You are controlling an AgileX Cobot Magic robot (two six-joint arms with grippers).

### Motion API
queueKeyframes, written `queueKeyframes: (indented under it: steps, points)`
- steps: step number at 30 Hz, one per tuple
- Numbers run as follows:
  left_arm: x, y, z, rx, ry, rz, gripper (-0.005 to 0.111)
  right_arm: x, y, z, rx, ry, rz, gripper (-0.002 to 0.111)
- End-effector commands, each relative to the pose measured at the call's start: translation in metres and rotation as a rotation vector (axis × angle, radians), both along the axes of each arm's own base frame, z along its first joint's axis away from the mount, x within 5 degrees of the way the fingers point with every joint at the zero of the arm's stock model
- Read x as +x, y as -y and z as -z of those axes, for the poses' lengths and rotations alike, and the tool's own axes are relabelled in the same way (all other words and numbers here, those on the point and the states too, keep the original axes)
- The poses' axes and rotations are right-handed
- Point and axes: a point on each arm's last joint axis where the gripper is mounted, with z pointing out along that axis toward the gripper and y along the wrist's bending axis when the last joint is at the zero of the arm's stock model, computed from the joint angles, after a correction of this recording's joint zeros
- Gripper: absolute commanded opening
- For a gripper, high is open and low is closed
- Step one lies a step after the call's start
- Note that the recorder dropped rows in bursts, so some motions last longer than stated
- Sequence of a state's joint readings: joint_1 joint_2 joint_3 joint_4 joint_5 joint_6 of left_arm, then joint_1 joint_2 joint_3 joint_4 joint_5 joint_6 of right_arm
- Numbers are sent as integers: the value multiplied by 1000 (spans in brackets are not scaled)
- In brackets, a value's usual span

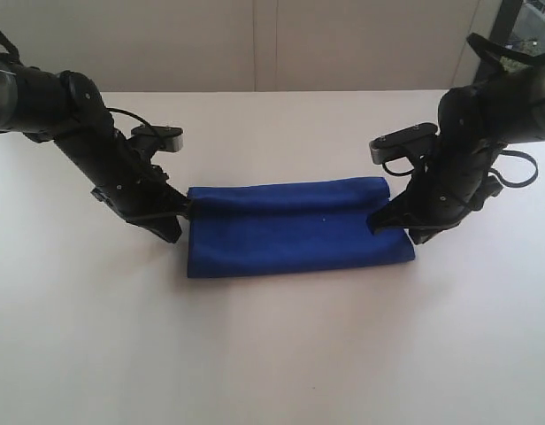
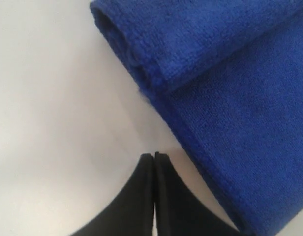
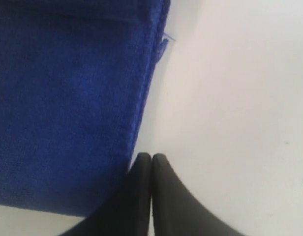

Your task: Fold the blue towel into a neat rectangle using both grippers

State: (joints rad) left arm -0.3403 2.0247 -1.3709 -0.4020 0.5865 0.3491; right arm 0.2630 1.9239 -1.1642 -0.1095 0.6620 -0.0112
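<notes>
Bare white table [image 1: 272, 354] is filling the near part of the scene, and the towel [image 1: 295, 228] is lying flat on it at the middle, long side running left to right, between the two arms. Its far portion is doubling over as a soft flap along the far edge, so the cloth is showing as a deep blue rectangle with fairly straight edges. The left gripper [image 1: 172, 230] is sitting low at the towel's left end and the right gripper [image 1: 379, 222] at its right end, but the exterior view is giving only dark shapes there, hiding the jaws. The wrist views are showing more. The left fingers [image 2: 141, 191] are pressing together on nothing, just beside the towel's edge with bare table between. The right fingers [image 3: 166, 196] are likewise pressing together, empty, right at the towel's edge; whether they are touching it is hard to tell. Only the right wrist view is catching a loose thread [image 3: 164, 46] at the hem. Both wrist views are cutting off most of the cloth.
</notes>
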Motion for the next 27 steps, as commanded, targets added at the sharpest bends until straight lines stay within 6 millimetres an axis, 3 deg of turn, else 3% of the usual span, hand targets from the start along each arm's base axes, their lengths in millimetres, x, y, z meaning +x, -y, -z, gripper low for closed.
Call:
queueKeyframes:
  steps: [1, 13, 27]
  points:
    - [-1, 1, 1, -9, -11, 2, 0, 1, 2, 2, 2, -4, -1, 0]
    - [7, 7, 16, -66, 27, -14, 0, -5, -7, 10, 77, -78, -28, 0]
    - [11, 6, 15, -62, 83, -9, 0, -6, -8, 9, 85, -91, -58, 0]
